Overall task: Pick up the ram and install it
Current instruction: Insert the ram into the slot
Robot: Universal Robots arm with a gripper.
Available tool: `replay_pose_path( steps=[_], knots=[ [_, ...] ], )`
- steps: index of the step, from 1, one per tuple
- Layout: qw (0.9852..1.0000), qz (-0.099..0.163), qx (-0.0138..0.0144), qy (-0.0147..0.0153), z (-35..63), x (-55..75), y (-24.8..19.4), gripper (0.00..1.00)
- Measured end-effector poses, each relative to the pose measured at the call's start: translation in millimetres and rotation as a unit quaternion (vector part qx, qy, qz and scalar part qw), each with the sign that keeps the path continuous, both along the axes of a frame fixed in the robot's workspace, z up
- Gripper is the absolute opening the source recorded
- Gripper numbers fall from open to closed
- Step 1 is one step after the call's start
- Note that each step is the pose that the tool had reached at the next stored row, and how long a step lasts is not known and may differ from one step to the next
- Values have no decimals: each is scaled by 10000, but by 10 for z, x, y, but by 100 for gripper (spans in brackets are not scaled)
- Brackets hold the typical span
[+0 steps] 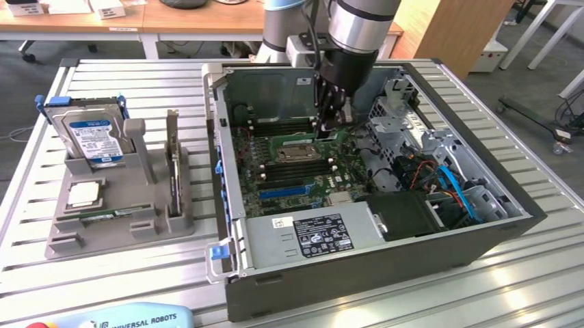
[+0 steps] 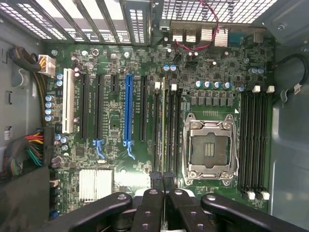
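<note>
My gripper (image 1: 330,128) reaches down into the open computer case (image 1: 383,263), just above the motherboard (image 1: 283,174). In the wrist view the gripper (image 2: 164,194) is shut on the ram (image 2: 163,130). The ram shows edge-on as a thin pale strip running from between the black fingers (image 2: 149,210). It lies along the black memory slots (image 2: 170,130) beside the empty processor socket (image 2: 208,147). Whether it is seated in a slot I cannot tell. A second, similar stick (image 1: 172,160) stands upright in the grey holder (image 1: 64,242) on the exterior view's left.
The holder also carries a silver hard drive with a blue label (image 1: 91,137) and a small square silver chip (image 1: 84,193). Inside the case are a power supply (image 1: 315,236), a drive cage (image 1: 401,116) and loose cables (image 1: 447,181). More memory slots (image 2: 253,140) lie past the socket.
</note>
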State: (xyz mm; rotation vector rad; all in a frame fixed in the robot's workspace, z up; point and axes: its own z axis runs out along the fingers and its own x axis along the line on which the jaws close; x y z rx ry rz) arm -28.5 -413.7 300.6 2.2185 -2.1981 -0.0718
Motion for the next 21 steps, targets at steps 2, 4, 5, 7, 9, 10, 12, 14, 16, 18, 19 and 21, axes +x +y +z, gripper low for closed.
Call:
replay_pose_path(
  steps=[2, 4, 5, 7, 9, 10, 12, 14, 16, 18, 19, 21],
  knots=[
    [10000, -2, -1, 0, -15, 0, 0, 11],
    [10000, -4, -1, 0, -31, 0, 0, 11],
    [10000, -6, -1, 0, -39, 0, 0, 11],
    [10000, -8, -1, 0, -53, 0, 0, 11],
    [10000, -11, -1, 0, -66, 0, 0, 11],
    [10000, -12, -1, 0, -73, 0, 0, 11],
    [10000, -14, -1, 0, -86, 0, 0, 11],
    [10000, -17, -1, 0, -97, 0, 0, 11],
    [10000, -18, -2, 0, -104, 0, 0, 11],
    [10000, -19, -1, 0, -107, 0, 0, 11],
    [10000, -19, -1, 0, -107, 0, 0, 11],
    [10000, -19, 0, 0, -109, 0, 0, 11]
  ],
)
